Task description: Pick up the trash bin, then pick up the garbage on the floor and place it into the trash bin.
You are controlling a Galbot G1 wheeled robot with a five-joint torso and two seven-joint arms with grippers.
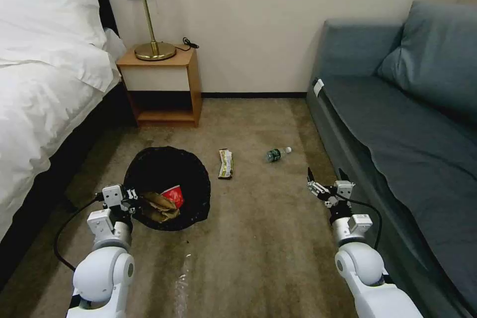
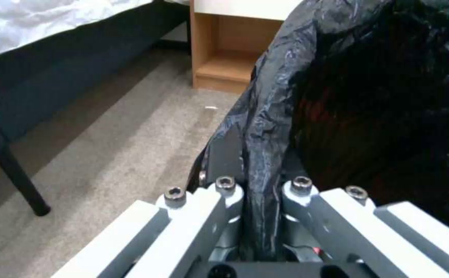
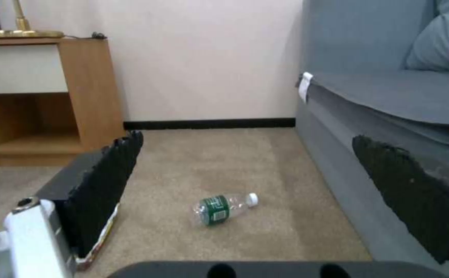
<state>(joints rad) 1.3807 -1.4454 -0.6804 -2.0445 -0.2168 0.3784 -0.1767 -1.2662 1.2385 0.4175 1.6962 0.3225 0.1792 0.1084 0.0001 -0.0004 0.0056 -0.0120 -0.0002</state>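
Note:
The trash bin [image 1: 198,194] with its black bag hangs left of centre over the carpet, my left gripper [image 1: 133,198] shut on its near rim. In the left wrist view the bag-covered rim [image 2: 265,127] is pinched in my left gripper [image 2: 259,193]. Inside the bin lie a red-and-white cup [image 1: 174,196] and crumpled brown paper [image 1: 159,206]. On the floor beyond lie a flat snack wrapper [image 1: 225,163] and a clear green-labelled bottle [image 1: 277,154]. My right gripper [image 1: 325,179] hangs open above the carpet, short of the bottle [image 3: 223,208], nothing between its pads [image 3: 106,185].
A grey sofa [image 1: 407,124] runs along the right, close to my right arm. A bed [image 1: 44,94] lies on the left. A wooden nightstand [image 1: 161,87] with a brass lamp [image 1: 149,20] stands at the back wall.

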